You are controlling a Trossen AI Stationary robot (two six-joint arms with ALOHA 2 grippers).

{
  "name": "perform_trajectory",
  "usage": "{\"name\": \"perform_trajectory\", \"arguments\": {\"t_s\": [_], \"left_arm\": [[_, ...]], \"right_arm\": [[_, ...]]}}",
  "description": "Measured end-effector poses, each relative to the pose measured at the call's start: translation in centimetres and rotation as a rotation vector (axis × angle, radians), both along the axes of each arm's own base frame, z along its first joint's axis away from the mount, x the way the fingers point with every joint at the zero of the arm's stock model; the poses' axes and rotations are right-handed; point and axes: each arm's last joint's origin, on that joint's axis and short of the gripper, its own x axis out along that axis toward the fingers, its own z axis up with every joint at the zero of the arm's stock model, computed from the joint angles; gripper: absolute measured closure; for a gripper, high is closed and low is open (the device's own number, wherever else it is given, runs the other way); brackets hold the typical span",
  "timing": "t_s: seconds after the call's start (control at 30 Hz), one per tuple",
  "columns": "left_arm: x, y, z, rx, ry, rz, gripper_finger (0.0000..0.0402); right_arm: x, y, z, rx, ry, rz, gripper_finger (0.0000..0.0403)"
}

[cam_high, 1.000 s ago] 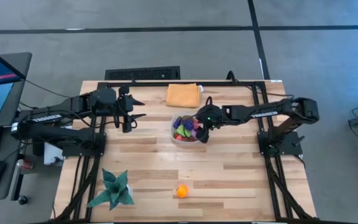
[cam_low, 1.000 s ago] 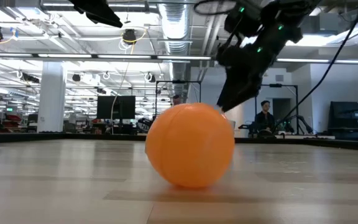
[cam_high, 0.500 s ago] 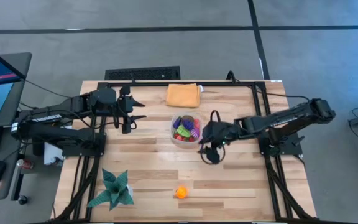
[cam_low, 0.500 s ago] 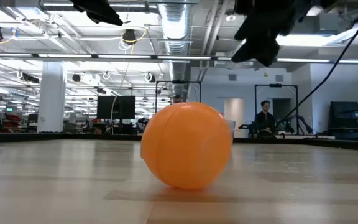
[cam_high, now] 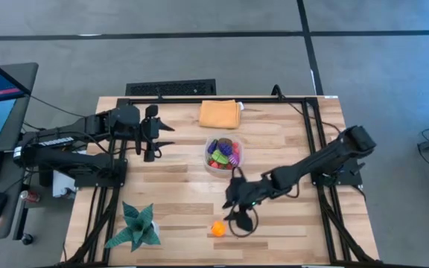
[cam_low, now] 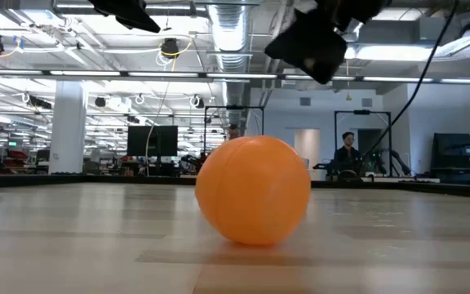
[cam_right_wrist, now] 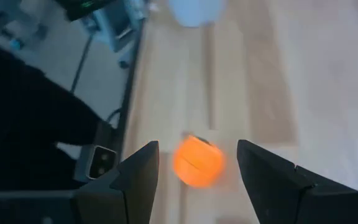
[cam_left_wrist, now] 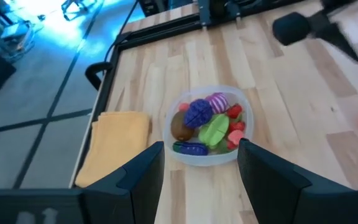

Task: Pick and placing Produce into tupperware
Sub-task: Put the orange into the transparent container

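Right hand (cam_high: 238, 217) has swung away from the tupperware (cam_high: 224, 155) toward the near edge of the table (cam_high: 289, 134) since a second ago; it now hangs just beside the orange ball (cam_high: 217, 229). The ball has barely shifted, still alone on the bare wood. In the right wrist view its fingers (cam_right_wrist: 135, 180) stand apart with the ball in the gap ahead, nothing held, no contact visible.

Tupperware sits mid-table, holding the rest of the produce: purple piece (cam_left_wrist: 197, 112), magenta one (cam_left_wrist: 217, 101), green one (cam_left_wrist: 213, 130), brown one (cam_left_wrist: 179, 125), small red bits (cam_left_wrist: 234, 127). Only the orange ball is outside it.

Left hand (cam_high: 157, 136) waits over the far-left part of the table, well apart from the container, fingers partly open, empty.

Folded orange cloth (cam_high: 219, 114) lies just beyond the tupperware. Green spiky plant (cam_high: 135, 227) sits at the near-left corner.
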Motion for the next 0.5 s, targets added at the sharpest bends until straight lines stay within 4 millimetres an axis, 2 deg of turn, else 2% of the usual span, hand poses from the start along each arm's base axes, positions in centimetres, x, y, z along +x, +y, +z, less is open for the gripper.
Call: {"name": "perform_trajectory", "arguments": {"t_s": [0.17, 0.33, 0.5], "left_arm": [[-0.1, 0.0, -0.1, -0.069, 0.001, 0.036, 0.0207], [0.0, -0.2, -0.1, -0.166, -0.018, 0.081, 0.0207], [0.0, -0.4, -0.1, -0.199, -0.020, 0.120, 0.0207]], "right_arm": [[2.0, 1.4, -0.5, -0.032, -0.017, 0.160, 0.0163], [2.6, 0.8, -1.7, -0.054, 0.070, 0.247, 0.0163], [2.9, 0.5, -1.4, -0.146, -0.014, 0.355, 0.0163]]}}
